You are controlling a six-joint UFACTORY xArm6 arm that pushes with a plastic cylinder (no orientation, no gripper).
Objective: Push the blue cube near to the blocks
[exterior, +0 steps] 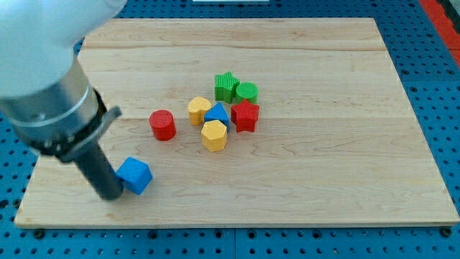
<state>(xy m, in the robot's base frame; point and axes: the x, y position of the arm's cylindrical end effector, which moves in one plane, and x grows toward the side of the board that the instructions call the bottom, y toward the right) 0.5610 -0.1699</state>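
Wood fills most of the camera view: a pale plank board (pixel 323 187) lying on a blue perforated surface (pixel 438 79). From the view's top left a bulky grey and white arm (pixel 43 79) reaches down, narrowing to a dark rod. My tip (pixel 111 194) rests on the board near the view's bottom left corner, touching or all but touching the left face of the blue cube (pixel 135 175). No gripper exists on this arm, so nothing is clasped or held; the rod only bears sideways against the cube, if it bears at all.

That blue cube sits alone, well apart from the cluster of blocks nearer the board's middle, down and to the view's left of them. Nearest to it is the red cylinder (pixel 163 124), which stands by itself to the view's left of the cluster, up and to the right of the cube.

Within the cluster, the upper yellow block (pixel 199 110) and the blue triangular block (pixel 217 114) are pressed close together, with the lower yellow hexagonal block (pixel 214 134) just below them. Beside the blue triangular block, on the view's right, stands the red star-shaped block (pixel 246 115). Above these, the green star-shaped block (pixel 226 87) and the green cylinder (pixel 247 91) sit side by side, touching or nearly so.
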